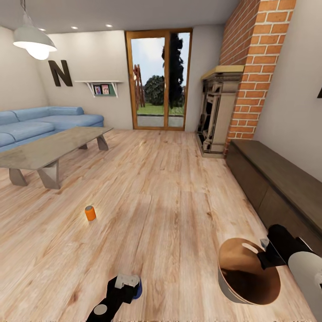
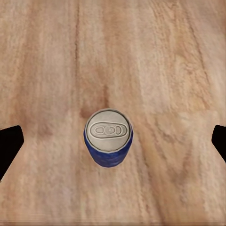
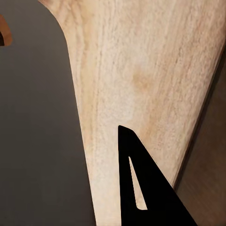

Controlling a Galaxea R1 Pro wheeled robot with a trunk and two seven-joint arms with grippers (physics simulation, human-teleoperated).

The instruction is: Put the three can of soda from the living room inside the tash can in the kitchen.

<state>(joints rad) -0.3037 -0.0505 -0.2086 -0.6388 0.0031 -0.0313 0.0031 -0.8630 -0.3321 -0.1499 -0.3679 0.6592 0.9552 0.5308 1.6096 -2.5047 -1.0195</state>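
A blue soda can (image 2: 108, 137) stands upright on the plank floor, grey top facing my left wrist camera. My left gripper (image 2: 113, 141) hangs open right above it, one dark finger (image 2: 9, 146) on each side and well apart from it. From the head, the left gripper (image 1: 127, 283) covers most of the blue can (image 1: 139, 290). An orange can (image 1: 90, 213) stands on the floor farther ahead to the left. The second orange can is out of view. My right gripper (image 1: 267, 256) is shut on the rim of the tash can (image 1: 248, 273), whose grey wall (image 3: 37, 122) lies beside one finger (image 3: 141, 188).
A low table (image 1: 49, 150) and a blue sofa (image 1: 40, 125) stand at the left. Along the right wall runs a dark sideboard (image 1: 281, 183), with the fireplace (image 1: 219, 116) and brick chimney beyond it. A glass door (image 1: 158, 80) is straight ahead.
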